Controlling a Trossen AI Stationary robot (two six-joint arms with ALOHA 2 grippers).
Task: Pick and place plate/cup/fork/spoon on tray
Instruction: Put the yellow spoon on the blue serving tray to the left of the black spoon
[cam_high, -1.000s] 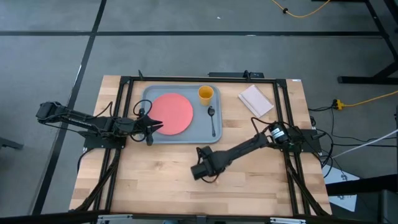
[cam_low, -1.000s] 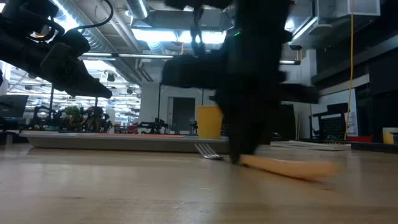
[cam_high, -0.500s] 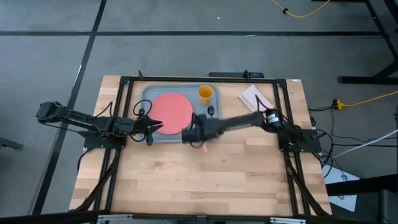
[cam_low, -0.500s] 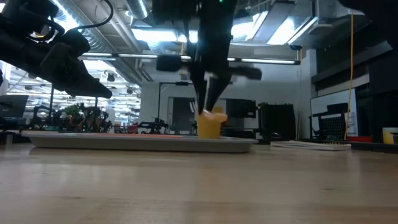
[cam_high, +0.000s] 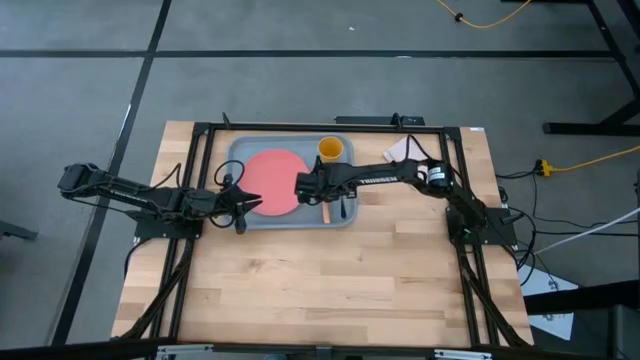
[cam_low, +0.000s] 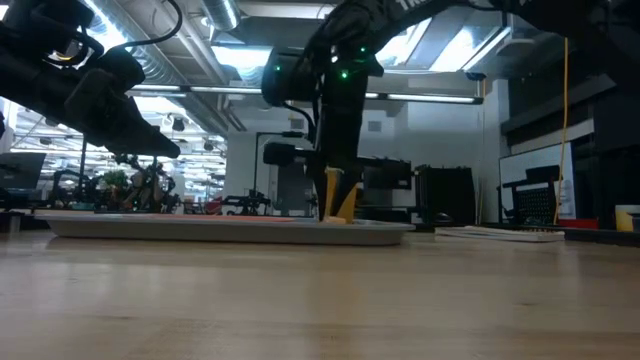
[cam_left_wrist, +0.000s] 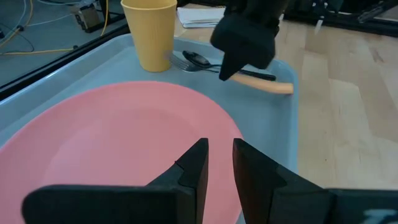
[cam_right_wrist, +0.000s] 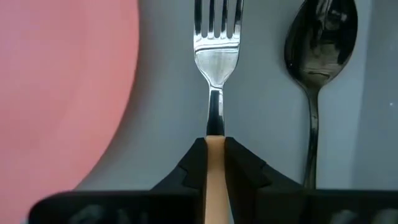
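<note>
Right gripper reaches over the tray, fingers pinched on the fork by its orange handle. Its tines lie between the plate and the spoon, near the cup. Left gripper hovers at the tray's edge beside the plate, fingers nearly closed and empty.

Gripper: jaws closed on orange handle of fork, tines pointing away. Spoon just beside jaws on one side; plate opposite. Tray beneath.
</note>
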